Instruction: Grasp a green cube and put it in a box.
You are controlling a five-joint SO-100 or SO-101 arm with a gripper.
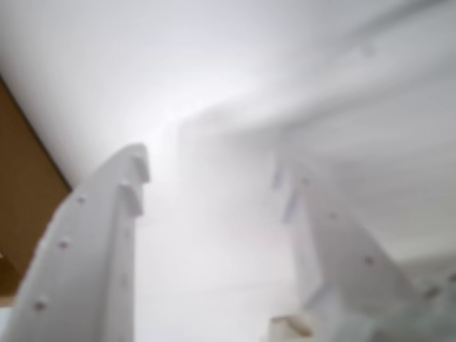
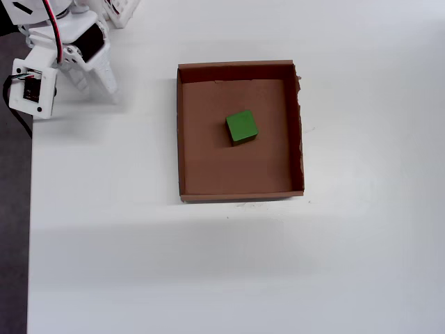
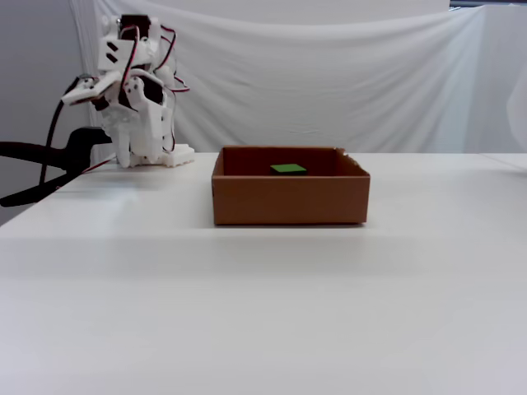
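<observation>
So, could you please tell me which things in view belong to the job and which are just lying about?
Belonging to the job:
green cube, lying inside the box
box
end effector, apart from the box, jaws open in the wrist view

Just lying about:
black clamp at the table edge
white cloth backdrop

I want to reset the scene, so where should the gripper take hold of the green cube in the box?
Probably from straight above, closing on two opposite side faces of the green cube. It sits near the middle of the box, slightly rotated, so the jaws should turn to match; the walls block a sideways approach.
</observation>
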